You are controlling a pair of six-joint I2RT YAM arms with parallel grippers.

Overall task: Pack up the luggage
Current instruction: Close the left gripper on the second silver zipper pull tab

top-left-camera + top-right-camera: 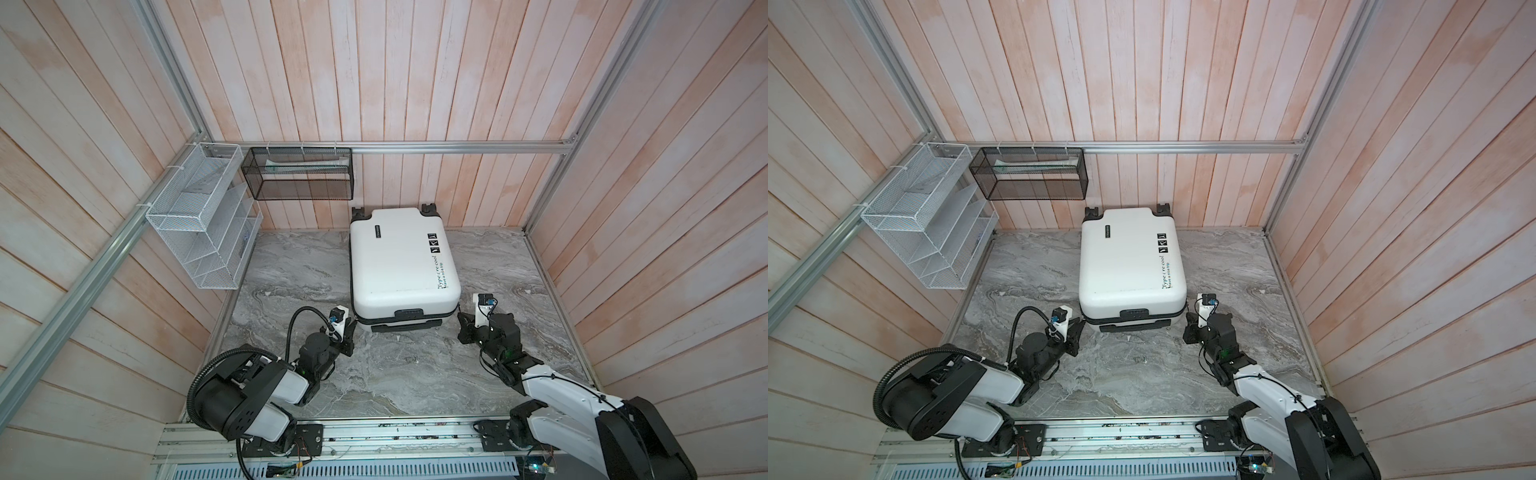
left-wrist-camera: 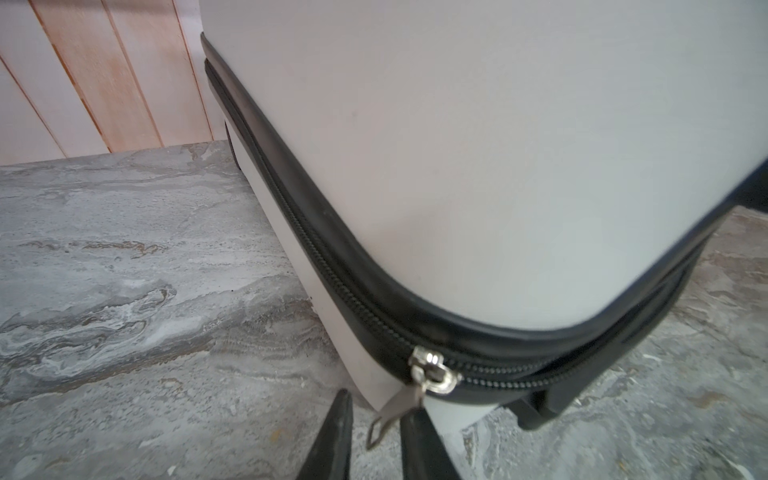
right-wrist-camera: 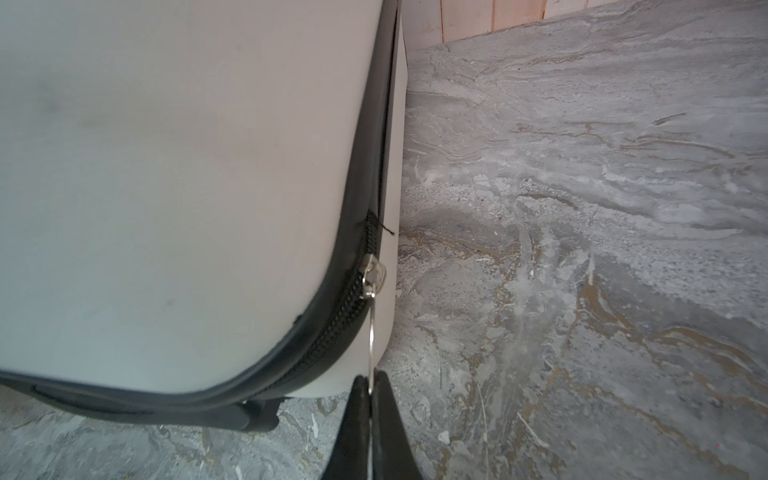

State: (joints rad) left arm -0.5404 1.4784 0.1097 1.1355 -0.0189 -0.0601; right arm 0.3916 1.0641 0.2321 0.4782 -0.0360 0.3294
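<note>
Right hand [image 3: 370, 380] pinches the right zipper pull [image 3: 371, 332], left hand [image 2: 376, 406] spread around the left zipper pull [image 2: 395, 411]; I see white rack [image 1: 199, 216] and black basket [image 1: 299, 174] hanging behind, luggage [image 1: 401, 262] just beyond both hands.

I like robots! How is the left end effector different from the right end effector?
The left end effector is open around the left silver metal zipper pull; the right end effector is shut on the right silver metal zipper pull. The left one is at the near left corner of the small white hard-shell suitcase, the right one at its near right corner. Both sit low by the black zipper.
</note>
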